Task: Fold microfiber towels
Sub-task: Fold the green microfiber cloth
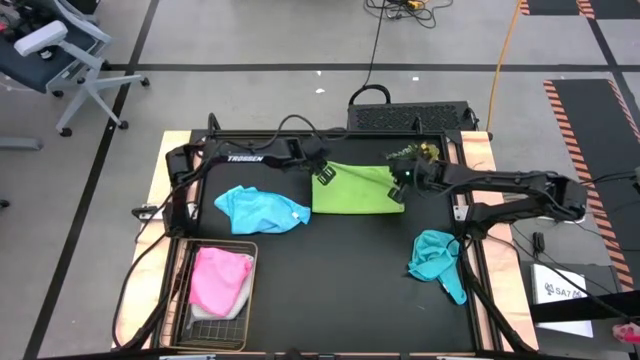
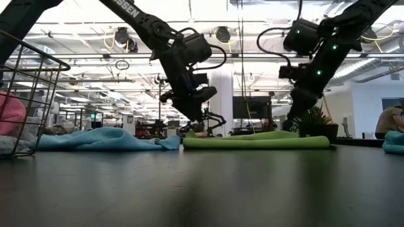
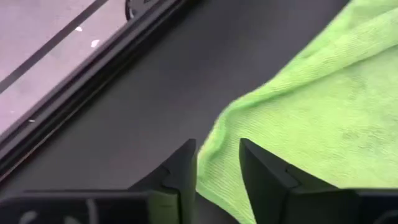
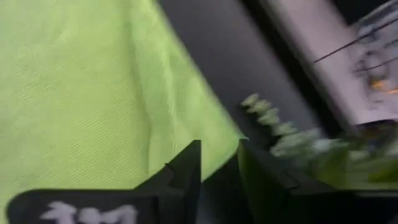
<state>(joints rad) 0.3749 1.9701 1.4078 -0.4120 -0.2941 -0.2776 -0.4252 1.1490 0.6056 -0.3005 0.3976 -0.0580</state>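
Lime green towel (image 1: 357, 188): lies folded flat at the table's (image 1: 340, 290) far middle. Left gripper (image 1: 322, 176): you have it at the towel's left far corner, jaws parted, the corner edge lying on the table below them. Right gripper (image 1: 404, 182): at the right far corner, jaws parted, nothing clamped. Light blue towel (image 1: 262, 210): crumpled just left of the green one. Teal towel (image 1: 437, 260): bunched near right. Pink towel (image 1: 218, 278): inside the wire basket (image 1: 250, 300), over a pale one. Potted plant (image 1: 418, 152): beside the right gripper.
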